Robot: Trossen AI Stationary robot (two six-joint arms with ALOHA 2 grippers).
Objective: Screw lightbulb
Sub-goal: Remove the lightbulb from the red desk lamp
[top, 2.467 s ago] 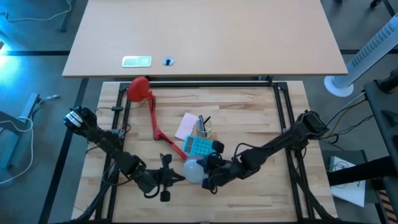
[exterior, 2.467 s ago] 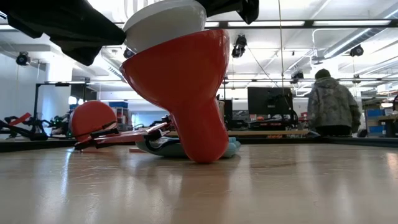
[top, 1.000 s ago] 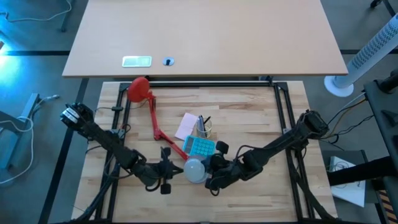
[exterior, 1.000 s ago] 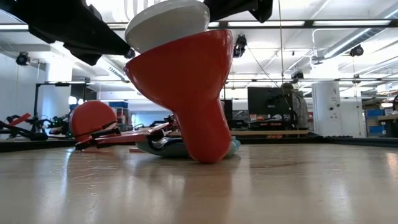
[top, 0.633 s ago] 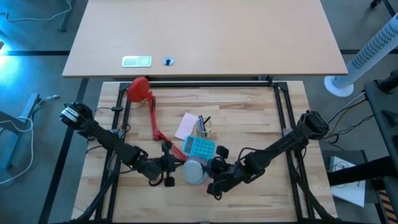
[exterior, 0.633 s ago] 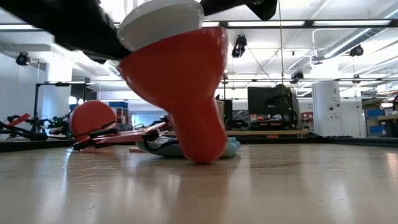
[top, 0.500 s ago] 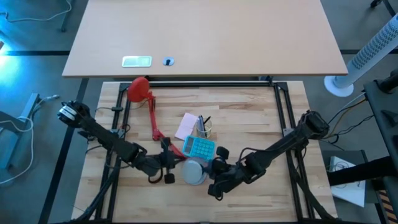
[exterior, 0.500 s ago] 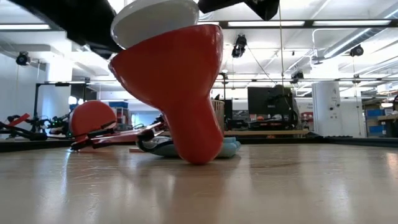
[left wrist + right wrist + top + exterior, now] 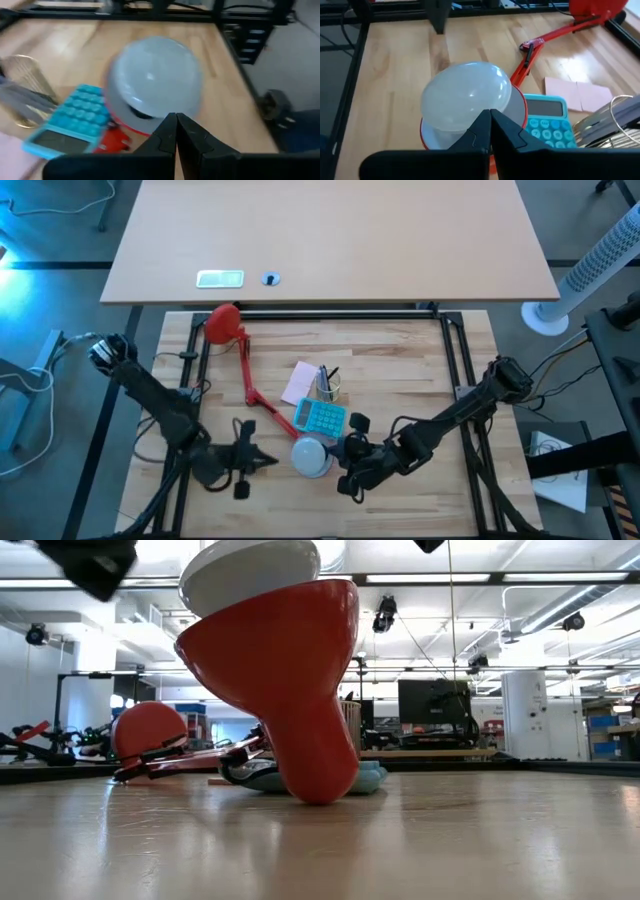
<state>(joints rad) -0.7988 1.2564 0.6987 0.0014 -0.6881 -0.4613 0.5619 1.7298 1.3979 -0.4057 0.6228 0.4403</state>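
Sitting in its red cone-shaped lamp shade [image 9: 312, 467], your white domed lightbulb [image 9: 311, 452] looks seated; both fingers pairs, closed and empty, are apart from it: left gripper [image 9: 262, 462], right gripper [image 9: 345, 448].

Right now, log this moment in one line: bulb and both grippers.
white domed lightbulb: seated in red lamp shade | left gripper: shut, apart from bulb | right gripper: shut, close beside bulb
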